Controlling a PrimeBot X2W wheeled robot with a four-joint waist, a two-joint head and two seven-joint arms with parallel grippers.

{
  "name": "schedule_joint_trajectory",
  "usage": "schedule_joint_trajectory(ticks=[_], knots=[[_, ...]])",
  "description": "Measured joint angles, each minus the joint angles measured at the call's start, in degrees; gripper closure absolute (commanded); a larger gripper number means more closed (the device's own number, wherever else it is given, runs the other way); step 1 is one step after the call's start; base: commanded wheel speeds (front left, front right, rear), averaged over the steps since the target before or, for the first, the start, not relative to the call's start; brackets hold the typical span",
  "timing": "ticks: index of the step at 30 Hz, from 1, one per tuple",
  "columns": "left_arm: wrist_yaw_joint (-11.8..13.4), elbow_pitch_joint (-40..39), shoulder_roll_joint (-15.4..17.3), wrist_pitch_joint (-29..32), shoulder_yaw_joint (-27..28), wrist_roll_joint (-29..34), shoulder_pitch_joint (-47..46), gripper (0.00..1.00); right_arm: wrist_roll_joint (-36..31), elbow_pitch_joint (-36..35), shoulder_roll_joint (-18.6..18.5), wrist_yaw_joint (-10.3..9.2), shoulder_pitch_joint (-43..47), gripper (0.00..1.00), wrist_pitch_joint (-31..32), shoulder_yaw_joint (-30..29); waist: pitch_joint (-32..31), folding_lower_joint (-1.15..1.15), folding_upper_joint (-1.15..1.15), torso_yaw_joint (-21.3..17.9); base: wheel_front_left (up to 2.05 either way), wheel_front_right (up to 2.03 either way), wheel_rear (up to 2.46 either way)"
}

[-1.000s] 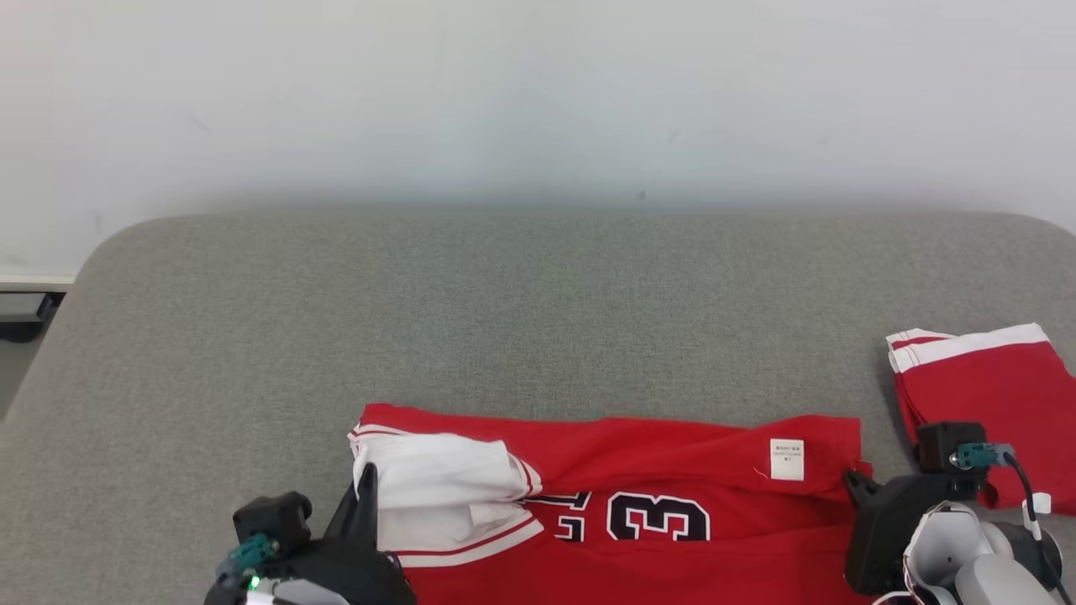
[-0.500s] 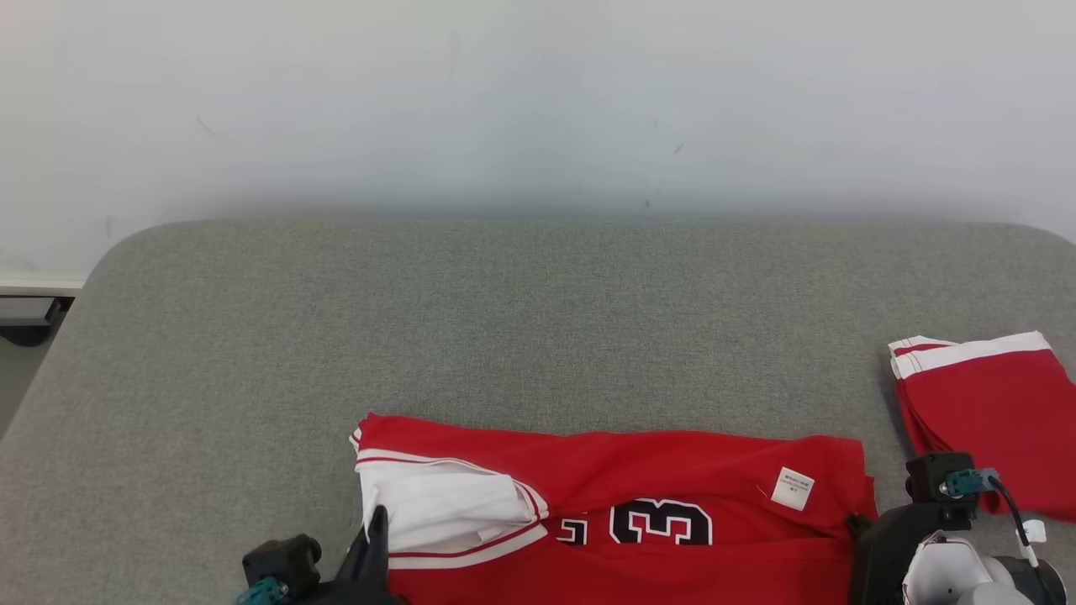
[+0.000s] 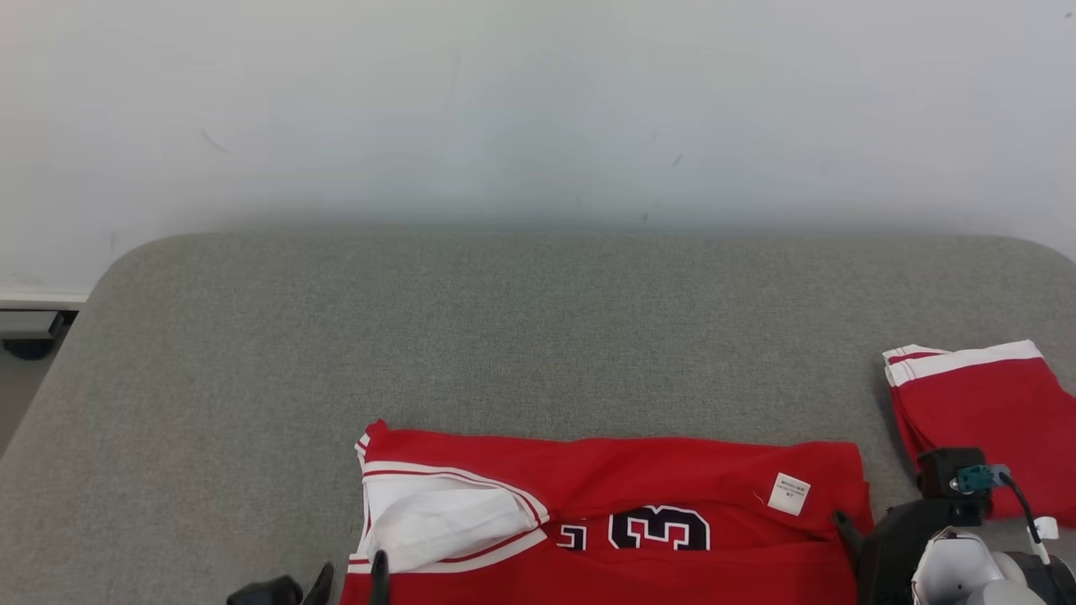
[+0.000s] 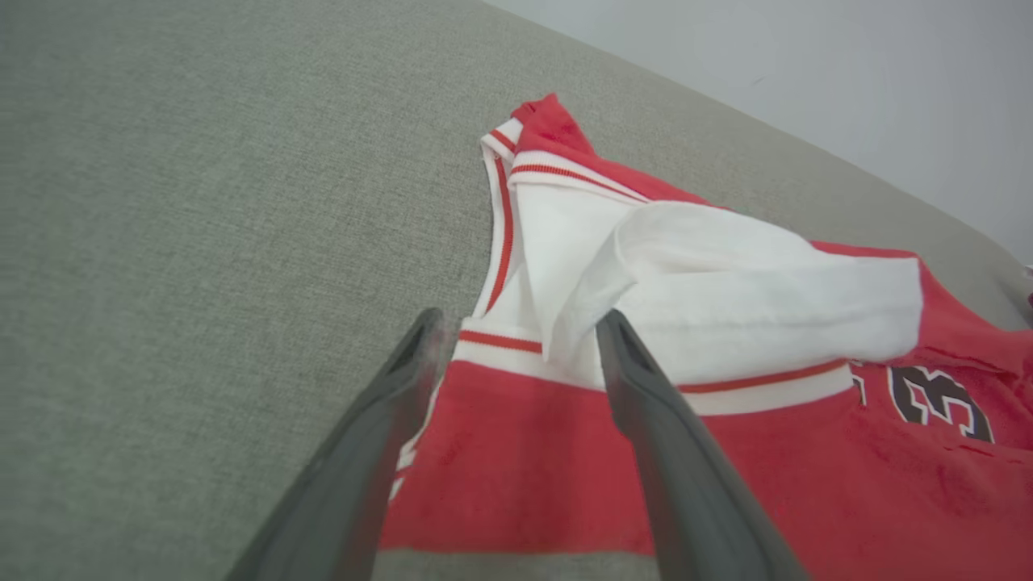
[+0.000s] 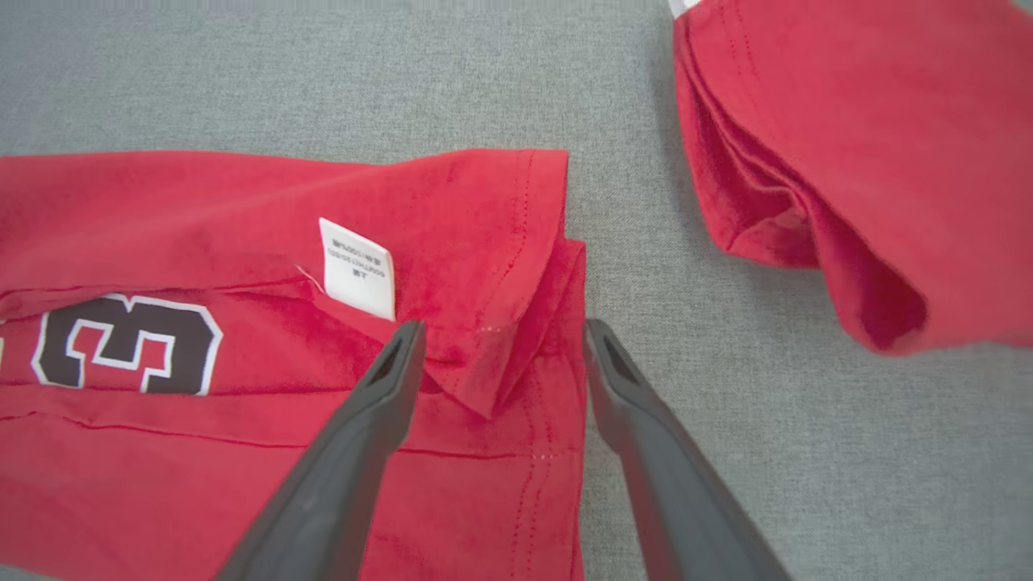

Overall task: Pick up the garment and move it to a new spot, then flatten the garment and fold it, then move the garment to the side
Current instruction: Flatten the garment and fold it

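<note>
The garment [image 3: 639, 487], a red jersey with white trim and a black number, lies on the grey padded table [image 3: 504, 336] at the near middle, its far part folded toward me. A white inner panel [image 4: 726, 290] shows at its left end and a small white label [image 5: 357, 268] near its right end. My left gripper [image 4: 516, 331] stands open at the garment's left end, its fingers [image 4: 646, 420] apart above the white trim and holding nothing. My right gripper [image 5: 502, 339] is open over the folded right corner; one of its fingertips [image 3: 842, 523] pokes up at the garment's right edge.
A second folded red cloth [image 3: 975, 412] with a white stripe lies at the table's right edge, close to my right wrist; it also appears as a red bundle [image 5: 847, 161]. A white wall rises behind the table. The table's rounded left corner [image 3: 109, 269] drops to the floor.
Both grippers have opened and let go of the garment's folded edge, which now lies flat. My left arm has drawn back toward me, and the camera has tilted a little.
</note>
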Motion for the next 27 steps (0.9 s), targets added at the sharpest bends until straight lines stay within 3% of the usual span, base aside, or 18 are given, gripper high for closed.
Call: schedule_joint_trajectory(ticks=[9,18,23,27], knots=[[0.8,-1.5,3.5,-0.3,3.2,0.6,4.1,0.0,-0.1,-3.4,0.0,-0.69,1.6,0.0,-3.0,-3.4,-2.1,0.0,0.0,-0.6,0.0,0.0,0.0],[1.2,-8.2,8.3,-2.7,4.9,5.9,4.2,0.0,1.1,-8.5,3.5,-0.81,6.2,0.0,-11.5,-6.3,-5.1,0.0,0.0,-0.9,0.0,0.0,0.0],[1.3,-13.7,9.5,-3.0,5.8,7.6,4.2,0.0,1.2,-12.4,3.7,3.03,6.2,0.0,-17.5,-4.4,-6.0,0.0,0.0,-2.4,0.0,0.0,0.0],[1.3,-15.7,10.4,-3.2,6.4,7.8,4.2,0.0,1.2,-12.8,3.8,4.5,6.3,0.0,-20.1,-3.7,-6.1,0.0,0.0,-3.1,0.0,0.0,0.0]])
